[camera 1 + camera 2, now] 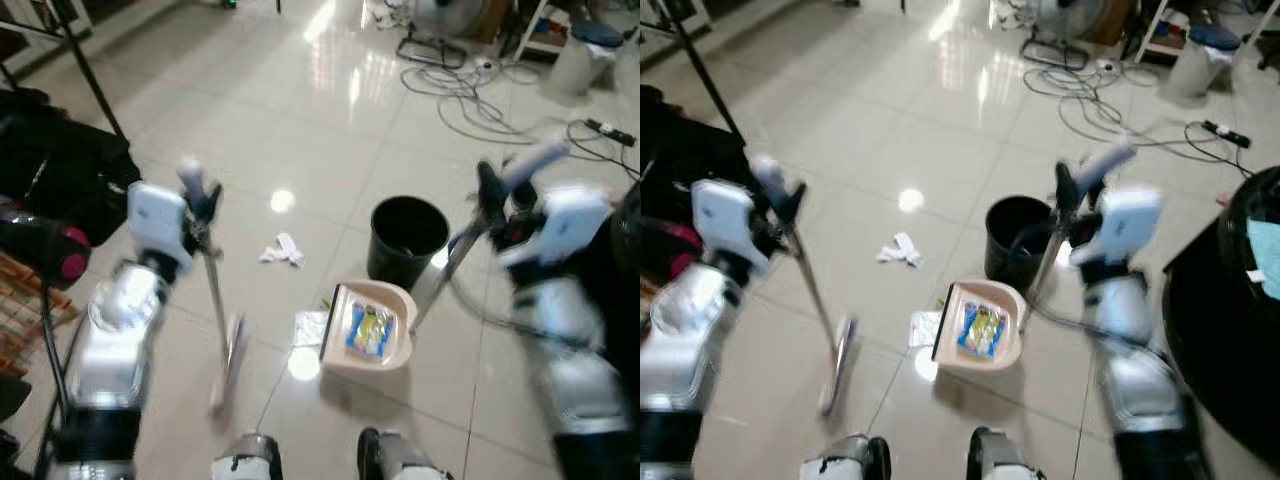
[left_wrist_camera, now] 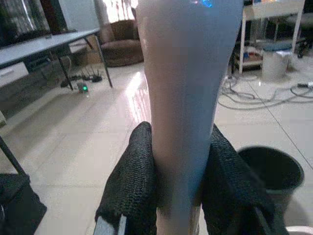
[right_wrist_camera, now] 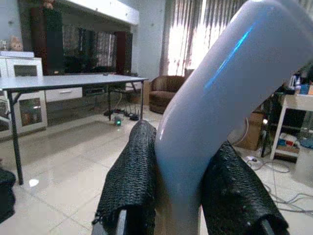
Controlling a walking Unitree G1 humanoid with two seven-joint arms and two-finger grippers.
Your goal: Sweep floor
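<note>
Showing, from the left eye, the left gripper (image 1: 200, 200) clenched on the broom (image 1: 222, 330), whose shaft slants down to a head resting on the floor (image 1: 300, 110) by the robot's feet. The paper scrap (image 1: 283, 250) lies beyond that head, toward the bin (image 1: 407, 238); the left arm is nearer it. The right gripper (image 1: 490, 195) grasps the dustpan (image 1: 370, 335), already holding litter.

Left wrist: fingers (image 2: 132, 191) clamp the pale shaft.

Right wrist: fingers (image 3: 134, 171) clamp the curved handle.
</note>
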